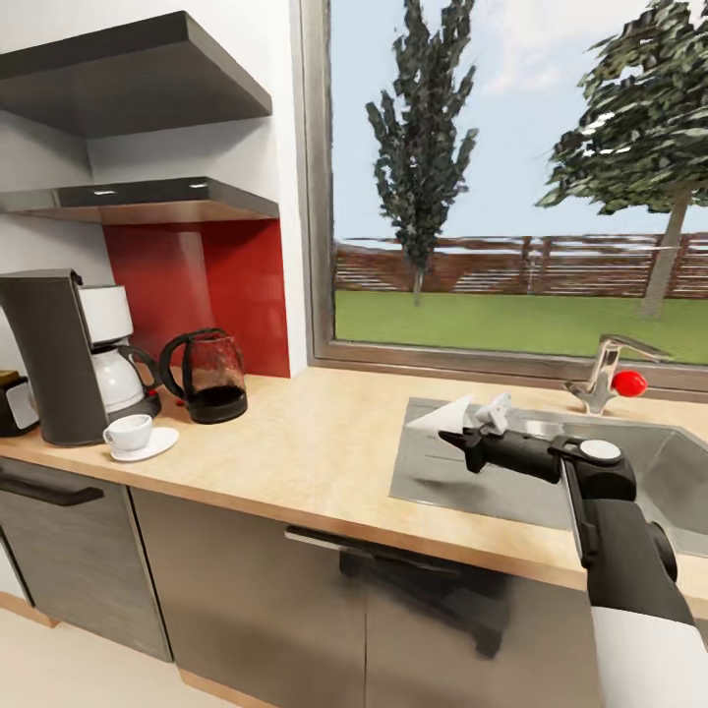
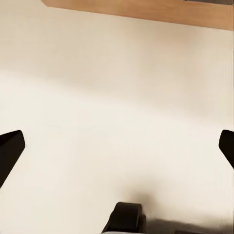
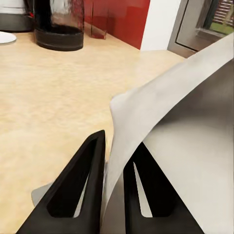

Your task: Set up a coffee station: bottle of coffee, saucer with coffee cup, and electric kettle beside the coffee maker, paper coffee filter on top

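My right gripper (image 1: 470, 433) hovers over the sink's drainboard, shut on the white paper coffee filter (image 1: 444, 417). In the right wrist view the filter (image 3: 165, 122) is pinched between the black fingers (image 3: 78, 185) of the right gripper (image 3: 114, 146). At the left of the kitchen countertop (image 1: 315, 442) stands the coffee maker (image 1: 49, 354). The coffee cup (image 1: 129, 431) sits on the saucer (image 1: 165, 442) in front of it, and the electric kettle (image 1: 206, 377) is just to its right. A dark bottle of coffee (image 1: 14, 403) shows at the left edge. The kitchen shelf (image 1: 147, 200) is bare. My left gripper (image 2: 117, 146) is open above pale floor.
A steel sink (image 1: 629, 472) with a faucet (image 1: 610, 369) and red knob lies at the right under a large window. A dark grey board (image 1: 128, 74) hangs above the shelf. Dark cabinet fronts (image 1: 246, 590) run under the worktop.
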Controlling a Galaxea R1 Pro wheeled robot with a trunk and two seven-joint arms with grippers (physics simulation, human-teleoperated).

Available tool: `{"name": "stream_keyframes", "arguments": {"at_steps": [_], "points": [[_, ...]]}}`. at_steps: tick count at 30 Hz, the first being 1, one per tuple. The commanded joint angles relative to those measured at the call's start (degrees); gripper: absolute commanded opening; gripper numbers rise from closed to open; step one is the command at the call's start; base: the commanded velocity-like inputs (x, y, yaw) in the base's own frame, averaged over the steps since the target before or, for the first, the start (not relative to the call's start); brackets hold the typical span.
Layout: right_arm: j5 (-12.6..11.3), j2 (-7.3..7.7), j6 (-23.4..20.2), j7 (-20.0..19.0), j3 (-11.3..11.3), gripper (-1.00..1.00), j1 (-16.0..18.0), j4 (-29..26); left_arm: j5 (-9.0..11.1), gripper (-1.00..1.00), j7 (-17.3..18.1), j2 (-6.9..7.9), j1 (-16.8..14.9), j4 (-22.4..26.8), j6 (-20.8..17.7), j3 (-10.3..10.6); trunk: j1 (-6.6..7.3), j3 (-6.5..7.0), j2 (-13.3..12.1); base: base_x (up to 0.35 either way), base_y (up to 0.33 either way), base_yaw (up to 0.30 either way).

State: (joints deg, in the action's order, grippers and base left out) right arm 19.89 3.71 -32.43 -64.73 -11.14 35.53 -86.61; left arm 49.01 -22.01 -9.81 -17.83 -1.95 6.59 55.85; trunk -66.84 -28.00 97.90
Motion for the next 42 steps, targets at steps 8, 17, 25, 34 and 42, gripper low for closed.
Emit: {"name": "stream_keyframes", "arguments": {"at_steps": [8, 17, 25, 34, 42], "points": [[0.2, 0.55, -0.6, -0.4, 0.5, -1.00, 0.1, -0.1, 0.5, 1.00, 0.0, -0.12, -0.1, -0.2, 0.3, 0.5, -0.02, -0.07, 0.0, 0.080, 0.236, 0.000], [0.3, 1.25, -0.4, -0.1, -0.2, -1.00, 0.1, 0.2, 0.5, 1.00, 0.0, -0.12, -0.1, -0.2, 0.3, 0.5, -0.02, -0.07, 0.0, 0.001, 0.036, 0.000], [0.3, 1.47, -0.4, -0.1, -0.3, -1.00, 0.1, 0.2, 0.6, 1.00, 0.0, -0.18, -0.1, 0.0, 0.2, 0.4, -0.02, -0.07, 0.0, 0.000, 0.000, 0.000], [0.3, 1.54, -0.4, -0.1, -0.4, -1.00, 0.1, 0.2, 0.6, 1.00, 0.0, -0.11, 0.0, 0.0, 0.3, 0.4, 0.42, 0.29, -0.8, 0.000, 0.000, 0.000], [0.3, 1.48, -0.4, -0.2, -0.4, -1.00, 0.1, 0.1, 0.6, 1.00, 0.0, -0.12, -0.1, 0.0, 0.3, 0.4, 2.18, 1.73, -4.0, 0.000, 0.000, 0.000]]}}
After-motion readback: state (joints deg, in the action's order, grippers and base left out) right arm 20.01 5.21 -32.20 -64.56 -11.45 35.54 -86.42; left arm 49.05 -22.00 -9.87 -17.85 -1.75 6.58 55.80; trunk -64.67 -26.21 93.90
